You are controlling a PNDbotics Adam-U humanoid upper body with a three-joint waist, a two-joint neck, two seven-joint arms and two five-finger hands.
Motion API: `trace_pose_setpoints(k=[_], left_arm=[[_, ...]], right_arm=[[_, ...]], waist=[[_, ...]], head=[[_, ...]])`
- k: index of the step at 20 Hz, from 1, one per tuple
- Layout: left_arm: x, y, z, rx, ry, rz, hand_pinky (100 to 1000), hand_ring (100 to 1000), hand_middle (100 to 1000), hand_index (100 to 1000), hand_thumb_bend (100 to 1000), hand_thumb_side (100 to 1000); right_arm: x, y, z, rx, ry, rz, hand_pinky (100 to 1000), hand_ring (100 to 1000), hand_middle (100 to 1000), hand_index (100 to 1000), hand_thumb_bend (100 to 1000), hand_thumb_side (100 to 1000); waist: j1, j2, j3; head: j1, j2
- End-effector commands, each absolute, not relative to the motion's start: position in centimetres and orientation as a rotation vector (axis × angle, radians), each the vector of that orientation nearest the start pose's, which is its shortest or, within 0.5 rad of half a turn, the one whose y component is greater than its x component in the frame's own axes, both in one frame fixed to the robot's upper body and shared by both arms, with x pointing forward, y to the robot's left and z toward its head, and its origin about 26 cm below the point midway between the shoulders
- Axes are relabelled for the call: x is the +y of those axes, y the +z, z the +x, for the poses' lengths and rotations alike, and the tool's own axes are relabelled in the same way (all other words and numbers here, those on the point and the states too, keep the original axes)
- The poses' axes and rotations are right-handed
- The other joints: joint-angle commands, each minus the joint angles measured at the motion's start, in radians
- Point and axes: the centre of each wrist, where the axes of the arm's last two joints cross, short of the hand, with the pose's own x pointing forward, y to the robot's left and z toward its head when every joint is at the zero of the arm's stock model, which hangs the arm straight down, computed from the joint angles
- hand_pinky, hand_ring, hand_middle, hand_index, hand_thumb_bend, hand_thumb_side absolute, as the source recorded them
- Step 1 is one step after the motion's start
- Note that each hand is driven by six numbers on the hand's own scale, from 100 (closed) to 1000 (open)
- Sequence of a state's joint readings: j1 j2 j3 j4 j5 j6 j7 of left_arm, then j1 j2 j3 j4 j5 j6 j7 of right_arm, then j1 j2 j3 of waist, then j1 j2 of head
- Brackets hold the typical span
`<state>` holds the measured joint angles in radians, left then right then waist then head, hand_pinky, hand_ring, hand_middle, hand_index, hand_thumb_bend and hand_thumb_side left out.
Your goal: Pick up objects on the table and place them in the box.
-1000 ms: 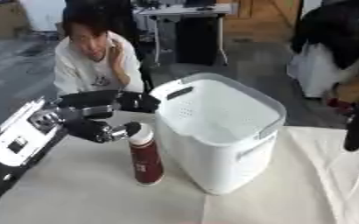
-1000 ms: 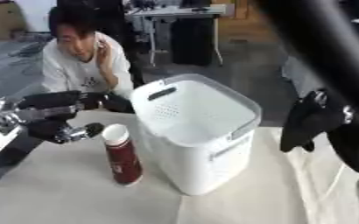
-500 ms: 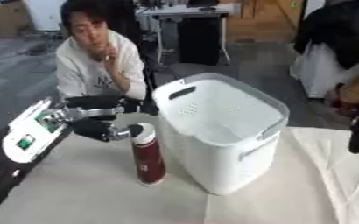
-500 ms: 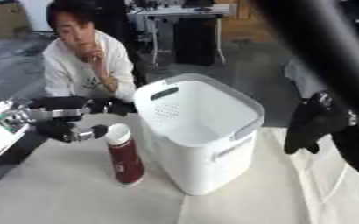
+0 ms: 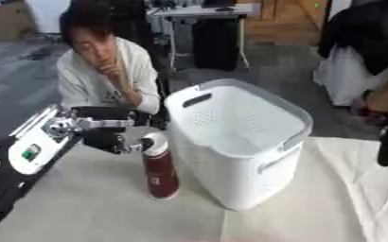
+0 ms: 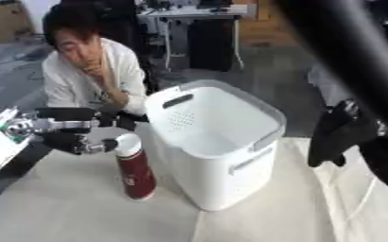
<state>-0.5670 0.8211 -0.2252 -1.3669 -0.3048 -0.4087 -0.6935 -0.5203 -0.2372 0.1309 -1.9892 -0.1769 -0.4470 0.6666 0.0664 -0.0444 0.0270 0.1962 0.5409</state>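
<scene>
Grasping of the bottle [image 5: 159, 166] is judged to be the step in hand, with nothing yet lifted. The bottle, dark red with a pale cap, is seen standing upright on the cloth-covered table [image 5: 81, 208], just beside the near left wall of the white box [image 5: 243, 142], and it appears to be touching or nearly touching that wall. The left hand [image 5: 106, 133] is held at the level of the bottle's cap, on the side away from the box. Its fingers [image 5: 114, 112] are extended roughly level above and behind the cap, and the thumb side is curled low beside the neck; the hand is therefore recorded as partly open, and nothing is seen to be enclosed by it. Whether the cap is touched by the thumb cannot be told. The right hand [image 6: 339, 134] is seen hanging well apart on the far side of the box, dark and indistinct, and the state of its fingers cannot be told. For the next move, closure round the upper part of the bottle is judged to be called for, followed by a lift high enough to clear the rim of the box. A risk of tipping is noted, as the bottle is tall and narrow.
</scene>
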Motion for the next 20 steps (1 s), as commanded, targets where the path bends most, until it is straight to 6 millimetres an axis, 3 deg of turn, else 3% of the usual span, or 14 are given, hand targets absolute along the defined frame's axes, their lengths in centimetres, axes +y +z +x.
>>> trace_pose_setpoints(k=[1,9,14,20], left_arm=[[37.3,20.8,38.9,-1.36,-1.919,0.379,1000,1000,1000,1000,288,1000],[37.3,20.7,39.0,-1.304,-1.944,0.323,1000,1000,1000,1000,307,1000],[36.8,21.5,38.9,-1.37,-1.925,0.29,1000,1000,1000,1000,388,1000],[36.5,21.1,39.0,-1.459,-1.89,0.256,1000,1000,1000,1000,390,1000]], right_arm=[[-18.8,25.3,30.9,2.618,-1.509,-0.473,107,392,456,645,100,986],[-18.8,25.3,30.9,2.616,-1.512,-0.476,106,391,456,645,100,987],[-18.9,25.3,30.9,2.616,-1.515,-0.476,107,392,456,644,100,986],[-18.8,25.3,30.9,2.616,-1.511,-0.476,107,392,456,644,100,986]], waist=[[0.001,-0.006,0.001],[0.001,-0.005,0.004],[0.001,-0.007,0.006],[0.001,-0.007,0.002]], head=[[0.008,-0.005],[0.007,-0.005],[0.008,-0.006],[0.012,-0.011]])
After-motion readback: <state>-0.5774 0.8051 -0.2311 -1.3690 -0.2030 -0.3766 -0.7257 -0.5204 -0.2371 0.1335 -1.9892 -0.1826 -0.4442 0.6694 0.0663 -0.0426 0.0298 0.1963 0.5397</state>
